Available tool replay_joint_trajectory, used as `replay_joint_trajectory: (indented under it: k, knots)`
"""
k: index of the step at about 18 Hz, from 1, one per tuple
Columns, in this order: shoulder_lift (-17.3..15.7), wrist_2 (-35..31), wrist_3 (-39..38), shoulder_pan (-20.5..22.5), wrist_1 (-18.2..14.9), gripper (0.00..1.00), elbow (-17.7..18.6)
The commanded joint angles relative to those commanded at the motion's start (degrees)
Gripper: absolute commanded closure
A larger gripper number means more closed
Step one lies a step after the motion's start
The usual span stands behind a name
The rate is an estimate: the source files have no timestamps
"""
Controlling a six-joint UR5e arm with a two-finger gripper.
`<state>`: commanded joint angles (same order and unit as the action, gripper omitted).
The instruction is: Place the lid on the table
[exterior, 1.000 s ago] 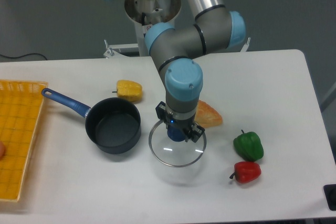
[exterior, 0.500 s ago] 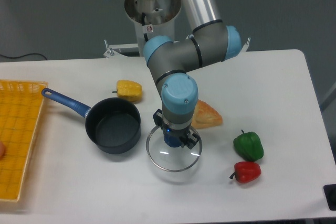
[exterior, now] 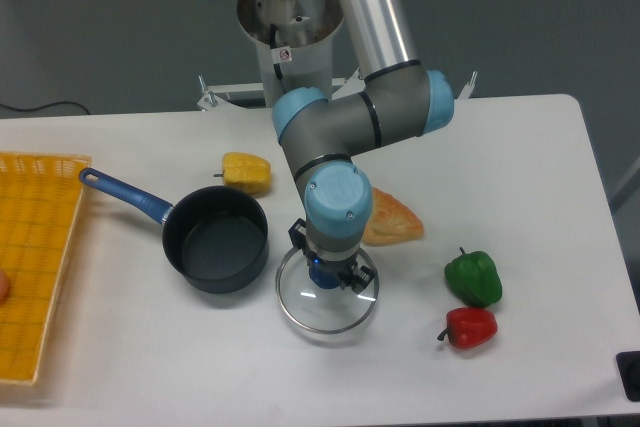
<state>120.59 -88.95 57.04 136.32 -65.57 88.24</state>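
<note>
At the far left, the yellow mesh basket (exterior: 35, 257) sits at the surface's (exterior: 520, 157) nine o'clock edge, well apart from the action and unlikely to interfere. Next comes the saucepan (exterior: 215, 239), its blue handle pointing toward ten o'clock and its rim just beside the lid's (exterior: 327, 292) nine o'clock edge. That closeness is the main hazard: if the lid is let go while it hangs tilted or is nudged toward nine o'clock, its metal rim could ride up on the pan wall and come to rest leaning instead of flat. A yellow pepper (exterior: 246, 172) lies beyond the pan toward twelve o'clock, out of the way.

The lid sits low over the surface, near its middle, directly under the gripper (exterior: 328, 274). The gripper points straight down at the lid's centre, where the knob should be, and appears closed around it, though the wrist hides the fingers, so the hold is a judgement. Whether the rim already touches the surface cannot be told; opening too early would drop the glass, and pulling up before the fingers clear the knob could drag it.

At the lid's one o'clock lies an orange wedge-shaped food piece (exterior: 392, 219), near its rim. Farther toward three o'clock, a green pepper (exterior: 472, 277) and a red pepper (exterior: 468, 326) stand close together.
</note>
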Motion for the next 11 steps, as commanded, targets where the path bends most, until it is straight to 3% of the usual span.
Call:
replay_joint_trajectory:
  k: [11]
  knots:
    - [0.79,-0.44,-0.09,-0.35,-0.09,0.53,0.09]
